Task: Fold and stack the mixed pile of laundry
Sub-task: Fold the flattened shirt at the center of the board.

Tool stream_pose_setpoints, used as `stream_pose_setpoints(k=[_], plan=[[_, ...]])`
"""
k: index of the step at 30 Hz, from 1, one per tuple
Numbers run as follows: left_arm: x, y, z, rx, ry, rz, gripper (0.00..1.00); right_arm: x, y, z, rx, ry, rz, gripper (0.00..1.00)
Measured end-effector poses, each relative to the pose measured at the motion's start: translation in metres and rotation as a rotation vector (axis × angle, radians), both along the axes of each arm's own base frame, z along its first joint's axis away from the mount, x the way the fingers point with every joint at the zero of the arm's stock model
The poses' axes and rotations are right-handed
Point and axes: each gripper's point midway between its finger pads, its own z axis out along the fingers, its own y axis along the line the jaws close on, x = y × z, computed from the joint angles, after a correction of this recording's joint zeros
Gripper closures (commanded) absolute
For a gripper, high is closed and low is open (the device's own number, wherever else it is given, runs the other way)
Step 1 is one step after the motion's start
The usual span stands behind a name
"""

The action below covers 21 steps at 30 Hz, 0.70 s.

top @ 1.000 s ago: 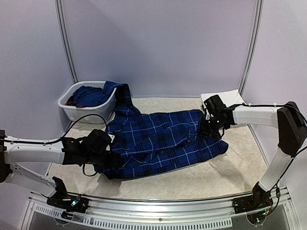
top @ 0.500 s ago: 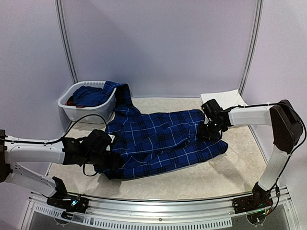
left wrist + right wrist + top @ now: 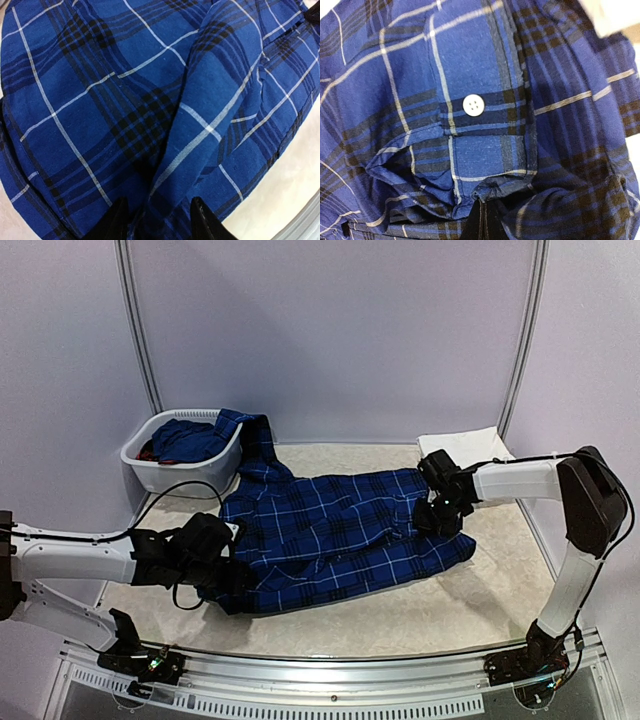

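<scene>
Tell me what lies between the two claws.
The plaid shirt covers the stretch from the left claw to the right claw, as the top view shows.

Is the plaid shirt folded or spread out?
Spread out: the plaid shirt lies flat across the table, one end over the basket rim.

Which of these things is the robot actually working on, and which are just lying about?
Part of the job: plaid shirt.
Just there: blue garment, red scrap, folded white cloth, white basket, table.
</scene>
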Motion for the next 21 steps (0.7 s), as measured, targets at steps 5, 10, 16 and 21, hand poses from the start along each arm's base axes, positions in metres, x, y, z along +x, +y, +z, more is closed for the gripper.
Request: stream_pose_setpoints(k=[5, 10, 16, 21], plan=[[0.0, -0.001, -0.001, -0.01, 0.002, 0.005, 0.57, 0.009, 0.001, 0.025, -0.043, -0.033, 0.012, 0.97], [-0.003, 0.004, -0.012, 0.013, 0.021, 0.015, 0.58, 0.02, -0.002, 0.071, -0.064, -0.125, 0.02, 0.75], [-0.005, 0.01, -0.025, 0.046, 0.045, 0.033, 0.58, 0.019, -0.004, 0.08, -0.074, -0.145, 0.034, 0.68], [-0.006, 0.012, -0.03, 0.058, 0.05, 0.04, 0.59, 0.008, -0.009, 0.062, -0.089, -0.1, 0.042, 0.64]])
